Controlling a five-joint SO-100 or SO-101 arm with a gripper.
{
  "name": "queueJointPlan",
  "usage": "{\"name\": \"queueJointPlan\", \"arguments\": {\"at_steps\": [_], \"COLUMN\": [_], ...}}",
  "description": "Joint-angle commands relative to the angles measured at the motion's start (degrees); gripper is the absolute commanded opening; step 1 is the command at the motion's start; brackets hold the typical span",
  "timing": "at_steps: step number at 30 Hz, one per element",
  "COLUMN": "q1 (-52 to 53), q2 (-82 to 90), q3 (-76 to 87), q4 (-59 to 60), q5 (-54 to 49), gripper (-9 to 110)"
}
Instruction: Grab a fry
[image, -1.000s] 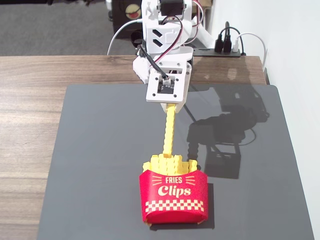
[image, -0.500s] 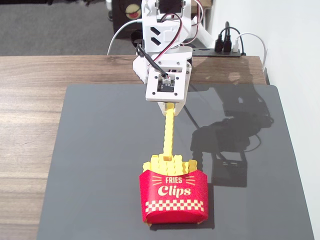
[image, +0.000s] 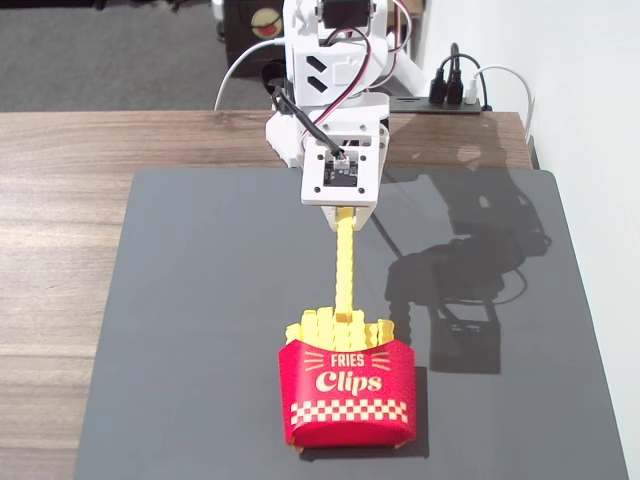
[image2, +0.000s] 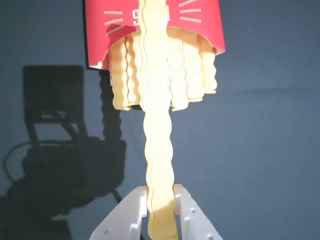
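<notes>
The fry is a long bright-yellow crinkle-edged stick. It reaches from my gripper down to the top of the red "FRIES Clips" carton, where several other yellow fries stand bunched. In the wrist view my white gripper is shut on the fry, one finger on each side of it near its end. The fry runs up the frame to the carton and the bunched fries. I cannot tell whether its far end still sits in the carton.
A dark grey mat covers the wooden table. The arm's base and cables stand at the back, with a power strip near the white wall on the right. The arm's shadow falls right of the carton.
</notes>
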Motion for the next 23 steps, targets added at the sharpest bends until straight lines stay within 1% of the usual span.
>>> {"name": "queueJointPlan", "arguments": {"at_steps": [1,23], "q1": [0.6,-1.0], "q2": [0.0,-0.4], "q3": [-2.5,-2.6], "q4": [-0.4,-0.6], "q5": [-0.4,0.3], "gripper": [1,1]}}
